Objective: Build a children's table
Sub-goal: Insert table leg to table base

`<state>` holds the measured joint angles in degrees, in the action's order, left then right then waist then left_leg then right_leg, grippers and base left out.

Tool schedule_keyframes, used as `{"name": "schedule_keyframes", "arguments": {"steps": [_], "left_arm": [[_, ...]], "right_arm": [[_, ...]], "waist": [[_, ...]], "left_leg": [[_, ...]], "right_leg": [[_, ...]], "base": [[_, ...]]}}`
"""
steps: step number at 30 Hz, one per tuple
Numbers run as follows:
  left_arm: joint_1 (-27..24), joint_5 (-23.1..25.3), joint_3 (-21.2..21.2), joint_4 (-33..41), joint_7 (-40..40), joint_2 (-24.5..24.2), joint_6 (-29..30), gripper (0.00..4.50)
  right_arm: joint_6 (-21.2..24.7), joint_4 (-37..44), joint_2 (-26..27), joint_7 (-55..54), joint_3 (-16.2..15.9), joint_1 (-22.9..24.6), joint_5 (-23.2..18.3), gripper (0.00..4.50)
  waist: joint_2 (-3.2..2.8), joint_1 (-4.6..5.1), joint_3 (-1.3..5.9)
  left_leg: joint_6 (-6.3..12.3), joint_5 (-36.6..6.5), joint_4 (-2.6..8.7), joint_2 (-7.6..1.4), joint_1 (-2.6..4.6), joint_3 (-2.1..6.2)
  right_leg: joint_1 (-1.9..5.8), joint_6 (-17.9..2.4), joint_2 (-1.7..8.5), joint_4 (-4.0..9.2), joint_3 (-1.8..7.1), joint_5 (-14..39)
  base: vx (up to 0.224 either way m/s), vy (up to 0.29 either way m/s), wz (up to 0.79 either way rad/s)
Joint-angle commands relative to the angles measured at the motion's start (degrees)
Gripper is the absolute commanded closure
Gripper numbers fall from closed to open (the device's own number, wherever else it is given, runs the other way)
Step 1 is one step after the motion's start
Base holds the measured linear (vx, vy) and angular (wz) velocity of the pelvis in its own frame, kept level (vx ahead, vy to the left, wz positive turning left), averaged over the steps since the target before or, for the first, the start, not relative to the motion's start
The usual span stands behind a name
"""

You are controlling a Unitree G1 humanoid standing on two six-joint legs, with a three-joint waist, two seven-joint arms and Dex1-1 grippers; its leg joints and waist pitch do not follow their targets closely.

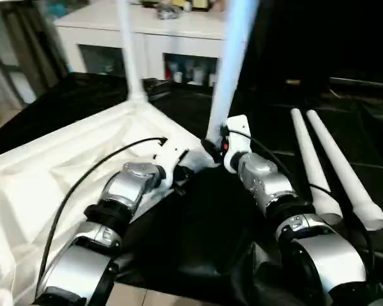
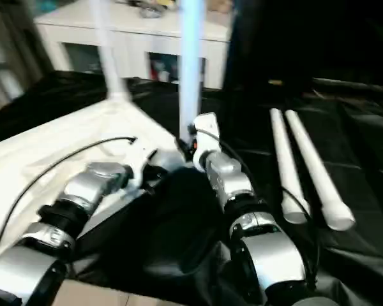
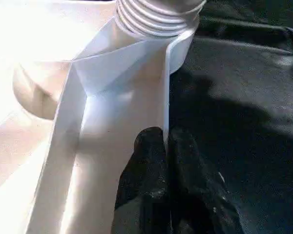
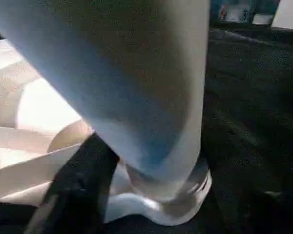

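The children's table lies upside down on a black cloth, its white ribbed underside [image 1: 64,166] facing up. One white tube leg [image 1: 129,51] stands upright in the far corner. A second leg [image 1: 233,57] stands in the near corner, its threaded end [image 3: 156,19] at the socket. My left gripper [image 3: 166,139] is shut on the top's thin rim [image 3: 166,87] just beside that corner. My right gripper [image 1: 220,146] is at the base of the near leg [image 4: 136,83], right against it.
Two loose white legs [image 1: 313,166] [image 1: 345,172] lie side by side on the black cloth to the right. A white cabinet [image 1: 153,32] with glass-fronted compartments stands behind the table. A black cable runs along my left forearm [image 1: 121,191].
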<state>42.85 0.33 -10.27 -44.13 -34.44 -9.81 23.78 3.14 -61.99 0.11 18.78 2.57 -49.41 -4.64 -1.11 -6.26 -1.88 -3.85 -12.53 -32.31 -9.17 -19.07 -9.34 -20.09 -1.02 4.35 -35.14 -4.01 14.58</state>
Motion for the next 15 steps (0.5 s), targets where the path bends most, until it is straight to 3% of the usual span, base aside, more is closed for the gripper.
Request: {"name": "schedule_keyframes", "arguments": {"steps": [1, 5, 6, 7, 8, 9, 10, 11, 12, 15], "left_arm": [[1.3, 1.0, 0.2, -0.6, 2.1, 0.1, -0.2, 4.50], [1.1, 0.9, 0.2, -0.1, 1.9, 0.1, -0.2, 4.50], [1.0, 0.9, 0.2, -0.1, 1.9, 0.1, -0.3, 4.50], [1.0, 0.9, 0.2, -0.1, 1.9, 0.1, -0.3, 4.50], [0.9, 0.9, 0.2, 0.0, 1.8, 0.1, -0.3, 4.50], [0.9, 0.9, 0.2, 0.0, 1.8, 0.0, -0.4, 4.50], [0.9, 0.9, 0.2, 0.0, 1.8, 0.0, -0.4, 4.50], [0.9, 1.0, 0.2, -0.1, 1.8, 0.0, -0.5, 4.50], [0.9, 1.0, 0.2, -0.2, 1.8, 0.0, -0.5, 4.50], [0.9, 1.0, 0.2, -0.2, 1.8, 0.0, -0.6, 4.50]], "right_arm": [[3.9, -5.5, 2.6, 1.9, -1.0, 2.6, 0.0, 1.31], [3.6, -5.6, 2.6, 3.3, 0.9, 2.3, -1.3, 1.17], [3.6, -5.7, 2.6, 3.7, 1.1, 2.2, -1.5, 1.42], [3.7, -5.7, 2.6, 3.9, 1.1, 2.2, -1.6, 1.42], [3.5, -5.7, 2.5, 4.1, 1.3, 2.1, -1.7, 1.50], [3.4, -5.7, 2.4, 4.2, 1.4, 2.1, -1.7, 1.50], [3.3, -5.7, 2.4, 4.3, 1.4, 2.1, -1.8, 1.55], [3.0, -5.8, 2.3, 4.5, 1.6, 2.0, -1.7, 1.67], [3.0, -5.8, 2.3, 4.5, 1.6, 2.0, -1.7, 1.88], [2.5, -5.9, 2.3, 4.7, 2.0, 1.9, -1.5, 2.02]], "waist": [[-0.12, 0.24, 2.01], [-0.15, 0.78, 2.22], [-0.21, 0.85, 2.28], [-0.17, 0.87, 2.80], [0.00, 0.69, 3.46], [0.28, 0.71, 3.60], [0.14, 0.81, 3.45], [0.04, 0.76, 3.24], [0.08, 0.73, 3.24], [-0.07, 0.71, 2.84]], "left_leg": [[2.67, -6.1, 4.38, -4.58, -0.73, 1.60], [4.20, -3.6, 3.94, -4.54, -0.75, 1.32], [4.54, -3.1, 3.84, -4.49, -0.75, 1.31], [5.36, -0.4, 3.31, -4.42, -0.92, 1.25], [7.06, 5.2, 2.44, -4.13, -0.90, 1.13], [8.48, 7.9, 2.05, -3.91, -1.11, 1.09], [10.94, 10.4, 1.75, -3.75, -1.45, 1.07], [12.31, 8.8, 1.65, -3.92, -1.64, 0.95], [12.47, 8.0, 1.62, -3.99, -1.75, 0.97], [11.25, 2.8, 2.06, -4.56, -1.65, 0.96]], "right_leg": [[1.53, -12.9, 5.64, 4.12, 3.50, -0.2], [1.66, -14.5, 5.58, 3.63, 3.40, -5.0], [1.70, -14.9, 5.59, 3.56, 3.37, -5.7], [1.93, -15.9, 5.74, 3.07, 3.39, -9.6], [1.81, -16.8, 5.44, 2.04, 3.33, -18.5], [1.83, -16.9, 5.22, 1.56, 3.27, -23.2], [1.47, -17.3, 4.97, 1.27, 2.92, -27.2], [1.23, -17.7, 5.39, 1.48, 2.84, -25.9], [1.33, -17.8, 5.48, 1.50, 2.83, -24.8], [1.06, -18.0, 5.58, 2.11, 2.87, -15.7]], "base": [[0.000, 0.000, 0.00], [0.000, 0.000, 0.00], [0.000, 0.000, 0.00], [0.000, 0.000, 0.00], [0.000, 0.000, 0.00], [0.000, 0.000, 0.00], [0.000, 0.000, 0.00], [0.000, 0.000, 0.00], [0.000, 0.000, 0.00], [0.000, 0.000, 0.00]]}}
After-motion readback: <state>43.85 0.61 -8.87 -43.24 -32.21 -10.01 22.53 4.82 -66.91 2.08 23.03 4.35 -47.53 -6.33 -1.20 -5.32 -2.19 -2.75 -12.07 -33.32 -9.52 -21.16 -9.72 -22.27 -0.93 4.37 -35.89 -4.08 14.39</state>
